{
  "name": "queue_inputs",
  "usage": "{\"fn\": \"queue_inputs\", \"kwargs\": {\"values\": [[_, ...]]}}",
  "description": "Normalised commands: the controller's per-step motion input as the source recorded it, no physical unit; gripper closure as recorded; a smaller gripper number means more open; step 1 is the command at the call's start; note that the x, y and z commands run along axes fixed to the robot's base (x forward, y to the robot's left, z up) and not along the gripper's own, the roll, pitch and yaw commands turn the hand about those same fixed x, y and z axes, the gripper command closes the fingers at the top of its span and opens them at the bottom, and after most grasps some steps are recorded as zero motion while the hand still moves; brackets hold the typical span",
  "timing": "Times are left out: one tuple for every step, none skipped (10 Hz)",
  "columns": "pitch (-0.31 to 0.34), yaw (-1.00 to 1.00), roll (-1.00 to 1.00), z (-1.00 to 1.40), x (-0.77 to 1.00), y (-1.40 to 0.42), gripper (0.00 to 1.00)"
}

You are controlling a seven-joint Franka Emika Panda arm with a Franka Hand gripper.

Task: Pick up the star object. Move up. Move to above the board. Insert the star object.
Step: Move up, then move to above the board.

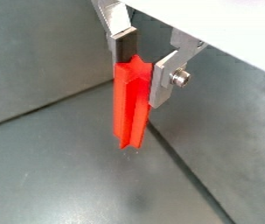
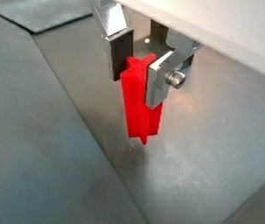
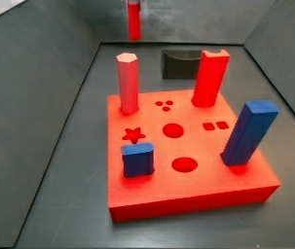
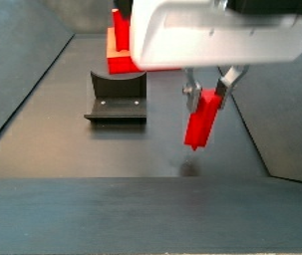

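My gripper [image 1: 144,70] is shut on the star object [image 1: 129,105], a slender bright-red ridged peg that hangs upright from the fingers, its lower tip over the grey floor. Both wrist views show it, as here [image 2: 138,105] under the gripper [image 2: 141,74]. In a side view the gripper [image 4: 206,88] holds the peg [image 4: 201,118] a little above the floor, near the fixture [image 4: 118,95]. The board [image 3: 189,170], a thick red slab, lies apart from the peg [image 3: 134,19], which hangs at the far end. Its star hole [image 3: 134,134] is open.
On the board stand a pinkish hexagonal peg [image 3: 128,83], a wider red notched peg [image 3: 212,78] and two blue pegs [image 3: 250,131] [image 3: 136,159]. The dark fixture [image 3: 180,63] stands behind the board. Grey walls enclose the floor. The board's far part [image 4: 119,52] shows behind the gripper body.
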Motion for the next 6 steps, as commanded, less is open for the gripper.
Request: {"fn": "queue_inputs", "kwargs": {"values": [[0.064,-0.01,0.08,0.27,-0.03,0.00,1.00],[0.205,-0.12,0.17,1.00,-0.11,-0.03,1.00],[0.204,-0.09,0.17,1.00,-0.11,-0.04,1.00],[0.188,-0.06,0.17,1.00,-0.10,-0.04,1.00],[0.149,-0.02,0.13,1.00,-0.09,-0.03,1.00],[0.125,0.00,0.10,1.00,-0.08,-0.03,1.00]]}}
